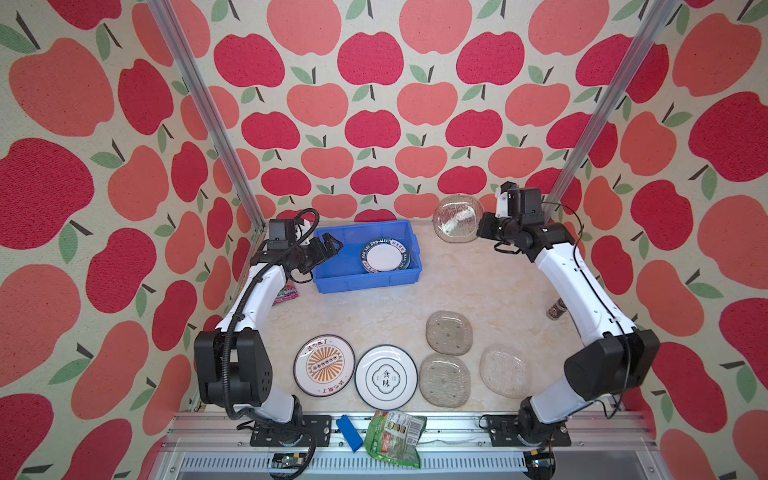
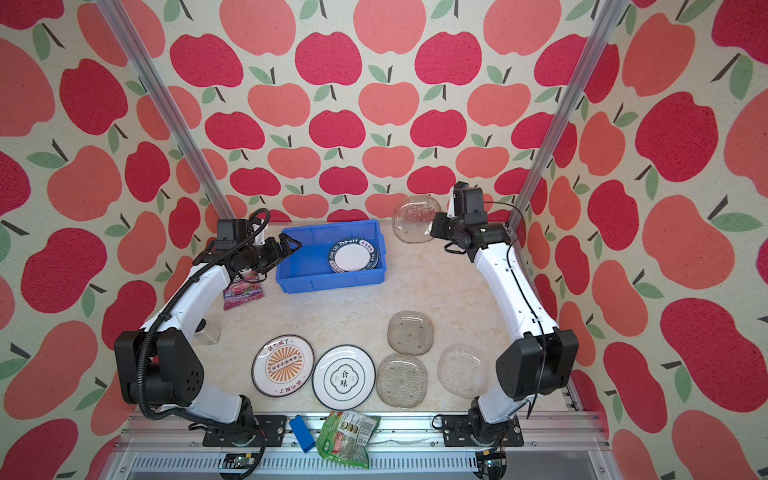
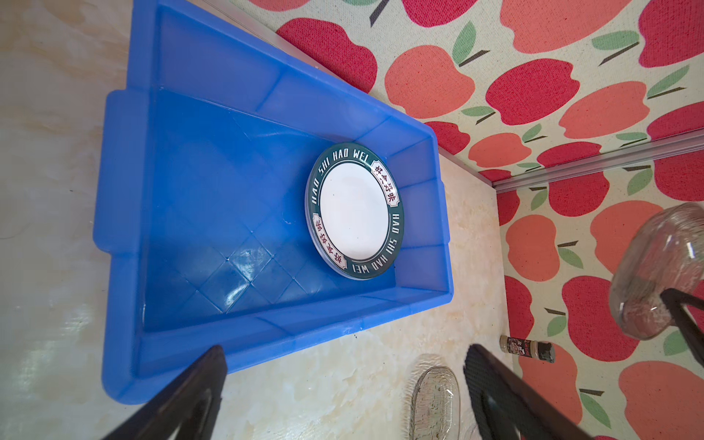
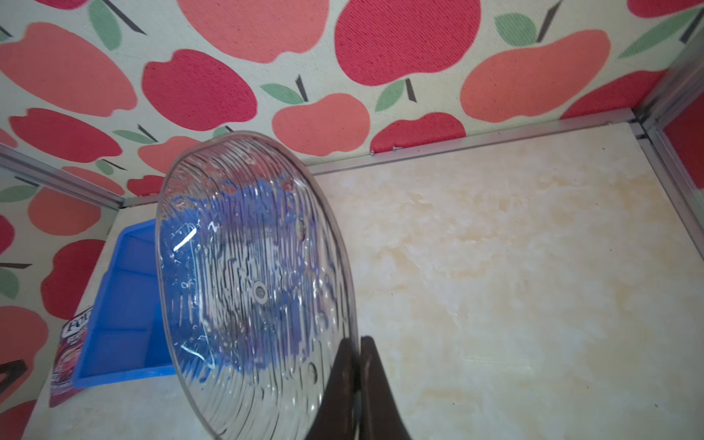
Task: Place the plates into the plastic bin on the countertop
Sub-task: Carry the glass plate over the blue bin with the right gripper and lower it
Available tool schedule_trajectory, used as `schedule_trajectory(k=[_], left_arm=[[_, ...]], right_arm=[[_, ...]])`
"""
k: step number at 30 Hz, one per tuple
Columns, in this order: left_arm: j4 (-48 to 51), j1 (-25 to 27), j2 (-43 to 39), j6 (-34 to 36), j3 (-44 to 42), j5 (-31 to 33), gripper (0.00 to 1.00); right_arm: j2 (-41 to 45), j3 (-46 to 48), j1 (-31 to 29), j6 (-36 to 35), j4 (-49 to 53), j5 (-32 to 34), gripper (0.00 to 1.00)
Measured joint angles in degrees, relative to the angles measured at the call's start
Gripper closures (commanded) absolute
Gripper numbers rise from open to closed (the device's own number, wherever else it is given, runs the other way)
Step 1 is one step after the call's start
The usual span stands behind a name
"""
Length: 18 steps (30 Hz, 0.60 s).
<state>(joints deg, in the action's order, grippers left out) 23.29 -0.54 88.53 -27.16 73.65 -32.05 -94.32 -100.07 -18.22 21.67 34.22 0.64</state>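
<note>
Ana: Nearest, the held glass plate (image 4: 251,289); the right gripper (image 4: 355,343) pinches its rim, jaws closed on it; it stands tilted on edge above the far countertop (image 1: 478,282), right of the plastic bin (image 1: 353,282); how many glass ones altogether?
Ben: Four; three flat glass plates (image 1: 449,332) (image 1: 444,380) (image 1: 504,370) lie on the countertop's front right.
Ana: Round ones?
Ben: Two out front, sunburst plate (image 1: 324,365) just beside character plate (image 1: 386,376); a lettered plate (image 1: 383,257) tops a stack at the bin's right end, perhaps two or three deep.
Ana: And the left gripper (image 1: 334,243)?
Ben: Jaws spread wide, empty, over the bin's left end; around lie one spice bottle (image 1: 556,308), one blue block (image 1: 348,432), one green packet (image 1: 395,436), one purple packet (image 2: 242,291).
</note>
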Motion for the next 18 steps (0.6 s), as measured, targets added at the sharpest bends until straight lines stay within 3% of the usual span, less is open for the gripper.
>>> schedule_trajectory(k=[11,18], left_arm=[[-1.3,-4.0,-1.4,-1.5,0.0,0.0,0.01],[-2.6,-4.7,-2.0,-1.8,0.0,0.0,0.01]], right_arm=[[-33.4,-31.9,-11.4,3.5,4.8,-2.3,1.0],[-47.2,-48.3,-16.9,7.3,9.0,-5.3,1.0]])
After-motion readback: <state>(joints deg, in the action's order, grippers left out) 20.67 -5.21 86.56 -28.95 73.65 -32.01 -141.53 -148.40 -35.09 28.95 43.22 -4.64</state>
